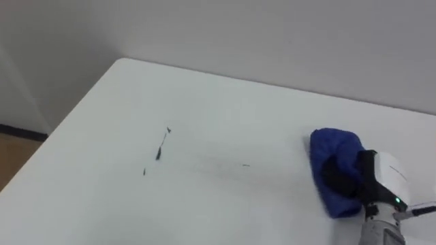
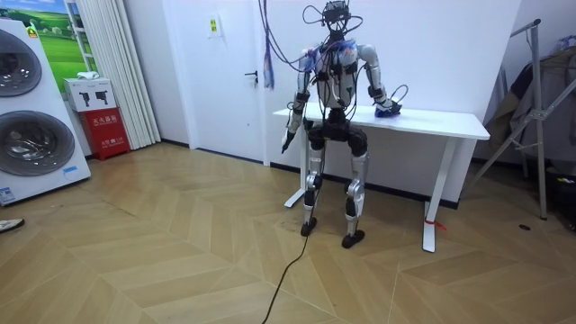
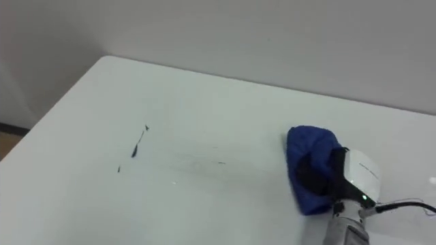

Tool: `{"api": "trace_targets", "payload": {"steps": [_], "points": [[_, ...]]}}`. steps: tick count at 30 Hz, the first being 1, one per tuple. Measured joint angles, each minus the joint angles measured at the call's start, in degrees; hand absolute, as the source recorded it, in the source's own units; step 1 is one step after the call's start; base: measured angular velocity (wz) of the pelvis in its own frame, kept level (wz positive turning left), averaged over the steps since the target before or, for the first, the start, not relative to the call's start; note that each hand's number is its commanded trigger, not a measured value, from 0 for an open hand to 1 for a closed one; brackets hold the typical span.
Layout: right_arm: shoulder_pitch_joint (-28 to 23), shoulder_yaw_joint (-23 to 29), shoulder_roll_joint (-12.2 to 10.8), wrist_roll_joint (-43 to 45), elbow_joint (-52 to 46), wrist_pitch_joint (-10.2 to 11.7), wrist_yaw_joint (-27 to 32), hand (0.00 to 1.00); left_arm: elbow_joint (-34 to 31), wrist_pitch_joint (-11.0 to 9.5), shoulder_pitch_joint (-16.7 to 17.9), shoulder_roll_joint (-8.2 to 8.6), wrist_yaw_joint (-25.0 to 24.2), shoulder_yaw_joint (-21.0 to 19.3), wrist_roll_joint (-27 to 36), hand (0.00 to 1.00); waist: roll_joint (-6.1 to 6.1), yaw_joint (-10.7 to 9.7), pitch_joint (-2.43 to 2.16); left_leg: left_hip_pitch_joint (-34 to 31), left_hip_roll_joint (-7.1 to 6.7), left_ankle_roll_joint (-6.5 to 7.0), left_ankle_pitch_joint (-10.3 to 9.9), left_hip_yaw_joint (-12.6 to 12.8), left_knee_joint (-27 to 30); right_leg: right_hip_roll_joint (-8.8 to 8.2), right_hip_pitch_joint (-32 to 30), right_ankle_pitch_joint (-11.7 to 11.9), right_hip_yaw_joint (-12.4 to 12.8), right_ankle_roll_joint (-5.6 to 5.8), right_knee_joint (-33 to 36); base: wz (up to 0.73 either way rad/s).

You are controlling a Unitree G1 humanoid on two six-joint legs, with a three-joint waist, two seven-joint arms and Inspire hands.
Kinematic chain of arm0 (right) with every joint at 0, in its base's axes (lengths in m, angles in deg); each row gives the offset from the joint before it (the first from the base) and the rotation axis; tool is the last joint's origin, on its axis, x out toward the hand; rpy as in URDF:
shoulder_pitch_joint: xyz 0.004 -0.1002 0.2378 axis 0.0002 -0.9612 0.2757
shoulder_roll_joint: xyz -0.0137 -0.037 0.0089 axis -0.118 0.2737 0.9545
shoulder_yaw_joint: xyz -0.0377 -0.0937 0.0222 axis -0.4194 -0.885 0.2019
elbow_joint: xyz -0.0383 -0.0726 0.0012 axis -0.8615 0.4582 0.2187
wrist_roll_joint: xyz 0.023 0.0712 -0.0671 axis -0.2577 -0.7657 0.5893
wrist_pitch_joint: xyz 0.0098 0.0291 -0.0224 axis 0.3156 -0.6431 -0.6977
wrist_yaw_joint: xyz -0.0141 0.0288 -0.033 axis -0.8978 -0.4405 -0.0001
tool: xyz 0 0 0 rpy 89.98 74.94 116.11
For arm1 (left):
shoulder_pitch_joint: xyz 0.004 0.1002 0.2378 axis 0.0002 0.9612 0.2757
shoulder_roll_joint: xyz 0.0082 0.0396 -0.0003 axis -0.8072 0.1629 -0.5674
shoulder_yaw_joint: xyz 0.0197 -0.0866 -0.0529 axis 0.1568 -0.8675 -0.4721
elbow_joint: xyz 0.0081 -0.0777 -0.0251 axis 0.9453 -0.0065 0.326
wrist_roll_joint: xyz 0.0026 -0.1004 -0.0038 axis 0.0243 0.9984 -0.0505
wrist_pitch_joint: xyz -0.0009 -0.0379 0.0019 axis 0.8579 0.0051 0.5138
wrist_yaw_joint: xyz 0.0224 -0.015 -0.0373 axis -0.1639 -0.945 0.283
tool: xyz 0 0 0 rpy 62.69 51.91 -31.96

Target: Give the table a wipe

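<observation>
A white table [image 1: 238, 102] carries a few thin dark marks [image 1: 160, 150] left of its middle and a faint smudge [image 1: 245, 165] nearer the centre. At the right lies a crumpled blue cloth [image 1: 337, 146], well apart from the marks. My right hand [image 1: 344, 177] rests on the cloth with its dark fingers curled into the folds. In the room view I stand at the table's long side facing the wall, with the right hand [image 2: 387, 108] on the tabletop [image 2: 432, 119]. My left hand [image 2: 286, 142] hangs by my side below the table's edge.
A pale wall runs close behind the table's far edge. The rounded far-left corner [image 1: 122, 61] drops off to wooden floor [image 1: 13, 153]. Washing machines [image 2: 31, 117] and a red box [image 2: 106, 133] stand at the room view's left, a metal stand [image 2: 540, 108] at its right.
</observation>
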Motion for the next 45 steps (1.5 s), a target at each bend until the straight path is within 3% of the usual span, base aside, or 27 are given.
{"api": "trace_targets", "payload": {"steps": [1,2,3,4,8,11,13,14,16,19,22,24,26,29,32,34,37,38,39,42,44,45], "points": [[2.06,-3.93,0.22,0.63,-2.15,-2.74,-2.76,1.00,0.25,0.06,-0.33,0.37,0.03,1.08,-0.07,0.00,-0.04,1.71,0.04,-0.36,0.04,-0.11,-0.06,0.01,-0.11,0.43,-1.56,0.30,1.17,-0.48,0.49,-0.63],[3.16,-5.68,0.33,1.35,-3.25,-3.59,-4.08,1.00,0.34,0.09,-0.56,0.63,0.04,1.30,-0.05,0.00,-0.07,2.49,0.33,-0.55,0.06,-0.20,-0.12,-0.11,-0.17,0.64,-2.19,0.49,1.55,-0.76,0.68,-0.59],[5.52,-10.07,0.33,3.14,-6.40,-5.36,-6.85,1.00,0.39,0.31,-1.01,0.81,0.05,1.94,0.16,0.00,-0.42,3.70,1.09,-1.11,0.21,-0.32,-0.05,-0.41,-0.19,1.08,-3.22,0.71,1.95,-1.12,0.96,-0.37],[8.14,-13.76,0.10,5.39,-8.48,-6.08,-9.17,1.00,0.36,0.67,-1.04,0.63,0.05,2.81,0.26,0.00,-0.82,4.81,1.53,-1.60,0.47,-0.48,0.08,-0.49,-0.22,1.55,-3.86,0.87,2.16,-1.38,0.80,-0.21],[13.15,-18.34,-2.95,8.45,-9.53,-5.02,-12.41,1.00,-0.19,1.73,-0.12,0.46,-0.16,4.72,2.19,0.00,-1.54,6.63,1.83,-2.81,0.64,-0.44,0.44,-2.38,-0.05,2.02,-3.62,0.90,1.15,-1.51,-0.88,0.25],[11.74,-17.43,-2.94,7.91,-5.41,-3.70,-11.42,1.00,-0.78,2.95,2.11,-0.53,-0.28,4.44,2.31,0.00,-1.40,6.59,1.89,-2.48,0.62,-0.41,0.45,-4.53,0.08,1.86,-2.01,0.94,-2.36,-1.47,-1.34,0.49],[5.79,-13.16,-2.86,6.80,-5.53,0.95,-6.33,1.00,-0.44,3.03,4.14,-0.43,-0.26,2.22,1.38,0.00,-0.93,4.12,1.78,-1.74,0.15,-0.38,0.47,-4.10,0.05,1.37,-0.32,0.67,-2.42,-1.04,-2.25,0.42],[4.11,-11.80,-2.86,6.66,-5.49,2.27,-4.77,1.00,-0.45,3.02,4.69,-0.45,-0.25,1.51,1.03,0.00,-0.78,3.49,1.75,-1.39,-0.02,-0.38,0.47,-3.98,-0.03,1.18,0.18,0.54,-2.36,-0.84,-2.44,0.35],[-3.61,-5.82,-2.72,4.62,-5.51,7.14,1.96,1.00,-0.51,3.01,6.55,-0.81,-0.01,-2.59,-1.65,0.00,-0.66,-0.41,1.48,-0.23,-0.81,-0.37,0.47,-3.00,-0.10,0.45,2.41,0.12,-2.44,-0.18,-3.39,0.27],[-11.68,1.78,-1.22,2.69,-5.32,9.60,9.45,1.00,-0.47,2.85,7.14,-1.89,0.27,-6.28,-4.76,0.00,-0.41,-3.70,0.90,0.56,-1.22,-0.36,0.47,-1.06,-0.17,-0.14,3.14,-0.13,-2.46,0.24,-3.35,-0.06],[-14.12,7.33,0.94,-1.27,-0.34,11.06,13.04,1.00,-0.47,2.05,5.80,-2.79,0.08,-7.80,-5.66,0.00,-0.11,-5.45,0.56,1.70,-1.18,-0.12,0.33,-0.05,-0.28,-0.20,4.04,-0.12,-2.16,0.27,-3.04,-0.16],[-13.76,8.46,2.54,-2.38,1.76,11.05,13.06,1.00,-0.58,0.81,4.52,-2.66,-0.45,-7.16,-5.36,0.00,0.43,-5.42,0.00,1.90,-1.10,0.86,-0.43,0.20,-0.26,-0.05,3.96,-0.31,-2.01,0.59,-3.01,-0.18],[-13.00,8.61,3.17,-2.38,3.43,10.74,12.98,1.00,-0.64,0.27,2.89,-2.37,-0.45,-5.71,-5.02,0.00,0.69,-5.42,-0.13,1.74,-1.08,1.14,-0.88,0.08,-0.14,-0.02,4.03,-0.17,-2.15,0.76,-2.97,-0.07],[-9.27,6.32,2.96,-3.13,4.20,6.36,11.56,1.00,-0.47,0.20,1.66,-1.92,-0.30,-1.46,-3.22,0.00,0.81,-4.79,-0.18,1.84,-0.95,1.07,-0.84,0.55,0.14,0.05,4.28,0.17,-2.07,0.52,-2.77,-0.11],[-6.51,3.93,1.37,-2.20,1.32,0.22,7.98,1.00,0.42,0.41,1.69,-0.13,-0.04,0.89,-2.07,0.00,0.93,-2.76,-0.08,1.77,-0.67,0.69,-0.64,0.80,0.09,0.54,2.67,0.53,-0.83,-0.02,-1.61,-0.36],[-2.15,-2.72,1.33,-2.05,-0.61,-4.33,2.93,1.00,0.85,1.63,1.69,0.21,0.01,3.09,-2.10,0.00,0.86,0.03,0.15,1.53,-0.09,0.53,-0.62,0.86,0.02,1.80,1.04,1.40,0.83,-1.26,-1.54,-0.61],[4.36,-10.17,-0.55,0.38,-3.23,-7.19,-4.13,1.00,1.10,2.21,1.31,0.22,-0.06,5.83,-1.31,0.00,0.65,1.75,0.36,0.58,0.19,0.08,-0.29,-0.35,-0.02,2.39,-0.49,1.29,0.83,-1.76,-0.70,-0.14],[5.63,-11.76,-1.07,0.81,-3.66,-7.22,-5.18,1.00,1.18,2.25,1.18,0.19,-0.06,6.16,-0.92,0.00,0.48,2.00,0.66,0.31,0.20,-0.01,-0.15,-0.62,-0.03,2.44,-0.71,1.23,0.76,-1.87,-0.67,0.13],[7.65,-13.85,-2.06,1.56,-3.53,-6.51,-6.60,1.00,1.31,2.58,0.96,-0.05,-0.06,6.89,-0.31,0.00,0.17,2.43,1.42,0.14,0.20,-0.11,0.08,-1.16,-0.10,2.53,-0.76,1.06,0.61,-2.13,-0.77,0.25],[8.81,-14.91,-2.75,2.59,-3.29,-4.37,-8.36,1.00,-0.16,3.63,3.80,-0.38,-0.06,6.88,-0.13,0.00,-0.04,3.32,1.47,-0.55,-0.10,0.36,0.27,-2.41,0.02,2.42,-0.24,0.90,-0.06,-1.90,-1.89,0.24],[7.01,-13.94,-2.39,2.30,-2.44,-2.85,-7.17,1.00,-0.14,4.36,5.48,-0.75,-0.28,6.61,-0.10,0.00,-0.04,2.69,1.45,-0.22,-0.22,0.50,0.18,-2.62,-0.03,2.20,0.35,0.86,-0.76,-1.75,-2.18,0.18],[5.21,-12.95,-2.29,2.28,-2.57,-1.02,-5.23,1.00,-0.14,4.47,6.07,-0.92,-0.35,6.18,-0.12,0.00,0.01,2.29,1.45,-0.03,-0.23,0.64,0.09,-2.79,0.01,2.16,0.71,0.83,-1.08,-1.70,-2.18,0.16]]}}
